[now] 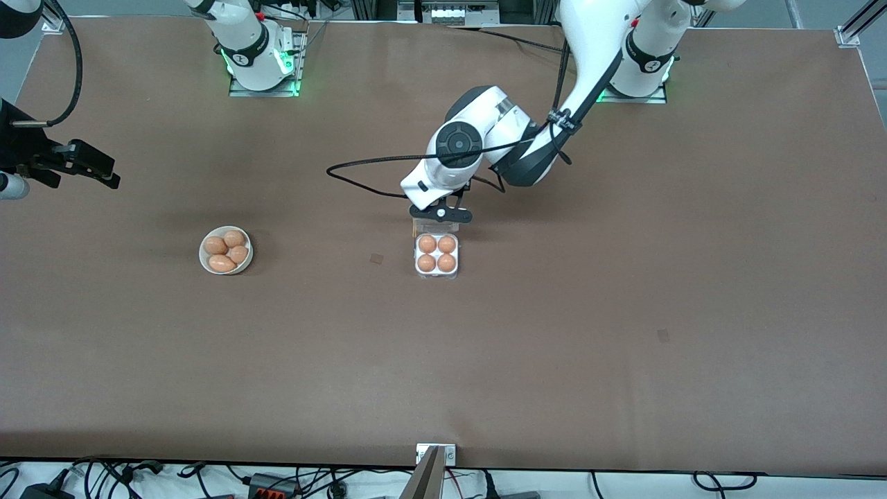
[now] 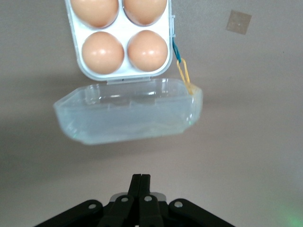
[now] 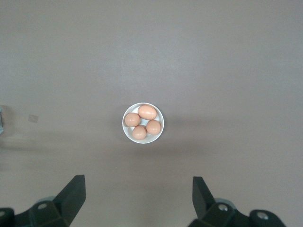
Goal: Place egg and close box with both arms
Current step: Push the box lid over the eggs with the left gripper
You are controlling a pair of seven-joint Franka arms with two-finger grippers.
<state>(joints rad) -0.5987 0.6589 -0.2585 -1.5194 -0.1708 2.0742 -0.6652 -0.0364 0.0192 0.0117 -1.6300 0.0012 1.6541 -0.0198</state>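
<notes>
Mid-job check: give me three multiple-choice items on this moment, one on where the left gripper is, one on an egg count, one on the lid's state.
1. The left gripper is
A. over the bowl
B. by the box's lid
C. at the table's edge

2. Eggs in the box:
A. two
B. three
C. four

3. The clear lid is
A. open
B. shut
C. detached

Key:
1 B, its shut fingers point at the lid.
2 C, every cell holds one.
3 A, it hangs back from the hinge.

The right gripper waits open, high over the bowl.
</notes>
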